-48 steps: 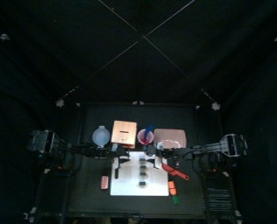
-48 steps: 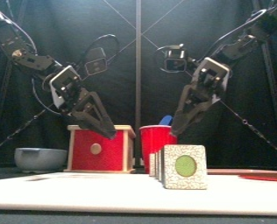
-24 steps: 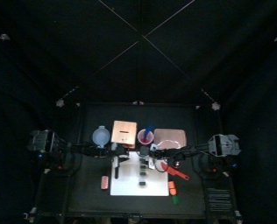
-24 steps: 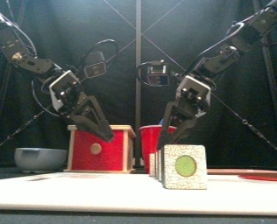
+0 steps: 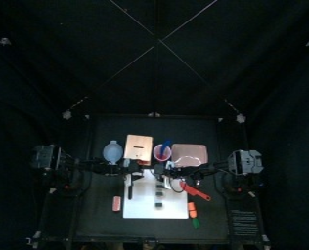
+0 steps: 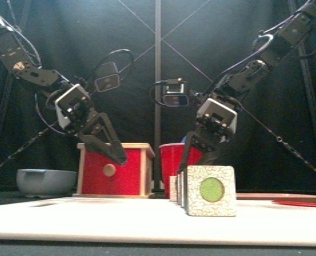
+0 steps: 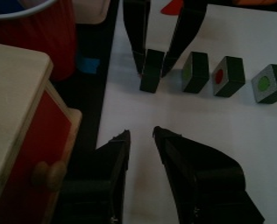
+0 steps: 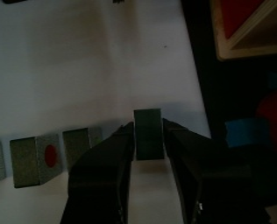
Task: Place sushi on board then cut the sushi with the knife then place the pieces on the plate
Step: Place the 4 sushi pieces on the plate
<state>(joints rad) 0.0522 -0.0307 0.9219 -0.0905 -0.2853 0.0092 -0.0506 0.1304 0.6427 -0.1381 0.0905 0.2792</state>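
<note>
Four dark green sushi pieces (image 6: pixel 208 190) stand on edge in a row on the white cutting board (image 6: pixel 67 222) at the lower centre of the front view. The nearest piece shows a green oval filling. The board lies on the black counter (image 5: pixel 99 186) at the bottom centre of the top view, and a red knife (image 5: pixel 198 192) lies just off its right edge.

Over the far end of the row, the right gripper (image 8: pixel 148 124) reaches down from the upper right. Its jaws stand one on each side of the end piece (image 7: pixel 152 72), parted only a shade wider than the block. That piece rests on the board in line with the other three.

At left centre of the front view, the left gripper (image 7: pixel 141 133) hangs over a bare stretch of the board, its jaws a narrow slit apart with nothing between them.

Behind the board, a red cup (image 6: pixel 174 168) stands at centre. Just to its left is a pale wooden box (image 6: pixel 114 170) with its red drawer front facing forward, and a blue-grey bowl (image 6: pixel 46 181) sits at the far left. The pink plate (image 5: pixel 190 153) lies to the right of the cup in the top view, well apart from the row.
</note>
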